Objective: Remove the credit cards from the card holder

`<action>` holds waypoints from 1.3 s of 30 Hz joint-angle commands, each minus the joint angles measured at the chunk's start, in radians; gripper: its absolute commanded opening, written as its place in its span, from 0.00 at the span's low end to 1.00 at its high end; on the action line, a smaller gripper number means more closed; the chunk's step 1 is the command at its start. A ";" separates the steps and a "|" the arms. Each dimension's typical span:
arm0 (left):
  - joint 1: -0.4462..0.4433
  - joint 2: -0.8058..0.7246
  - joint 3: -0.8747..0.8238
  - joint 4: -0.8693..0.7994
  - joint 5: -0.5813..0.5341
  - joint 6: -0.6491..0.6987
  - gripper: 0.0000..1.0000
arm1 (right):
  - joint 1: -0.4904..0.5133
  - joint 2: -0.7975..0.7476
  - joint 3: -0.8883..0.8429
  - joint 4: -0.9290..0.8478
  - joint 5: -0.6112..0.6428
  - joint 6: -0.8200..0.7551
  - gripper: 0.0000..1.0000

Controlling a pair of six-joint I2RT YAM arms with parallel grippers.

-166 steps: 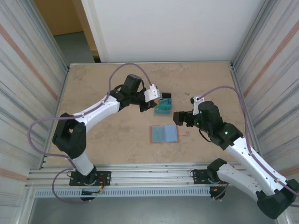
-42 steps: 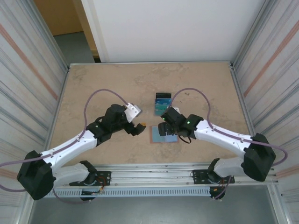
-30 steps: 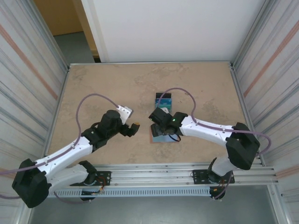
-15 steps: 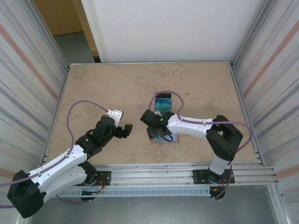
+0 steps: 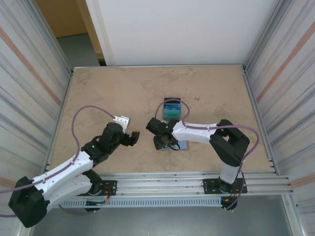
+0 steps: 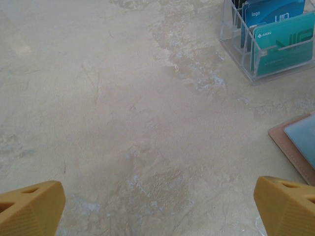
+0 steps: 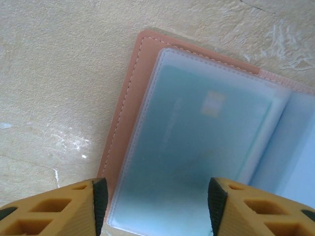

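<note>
SURFACE FINISH CHECK

Table (image 6: 123, 123): matt, mottled stone-look, faint scuffs. Card holder (image 7: 129, 93): pinkish leather-look, fine grain, pale stitching. Inner sleeve is clr plastic w/ soft sheen, teal credit card (image 7: 197, 142) behind it. Stand (image 6: 231, 46), 1 o'clock in left wrist view: glossy clr plastic. Pads (image 7: 54, 209) of right gripper (image 7: 153, 196): matt dark grey.

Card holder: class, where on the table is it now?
In the top view the card holder lies open near the middle of the table, just on the near side of the clear card stand, with the right pincer over its left part.
</note>
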 commanded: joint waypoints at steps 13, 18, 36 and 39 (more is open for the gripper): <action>0.001 0.006 0.030 -0.012 -0.006 -0.006 0.99 | -0.012 -0.016 -0.048 0.031 -0.030 0.021 0.46; 0.001 0.007 0.033 -0.013 -0.004 -0.001 0.99 | -0.017 -0.017 -0.066 0.066 -0.062 0.018 0.35; 0.000 -0.003 0.071 -0.038 0.030 -0.003 0.99 | 0.000 -0.109 -0.090 0.054 -0.073 0.002 0.27; 0.000 -0.006 0.081 -0.043 0.030 -0.003 0.99 | 0.001 -0.097 -0.067 -0.003 0.006 0.004 0.29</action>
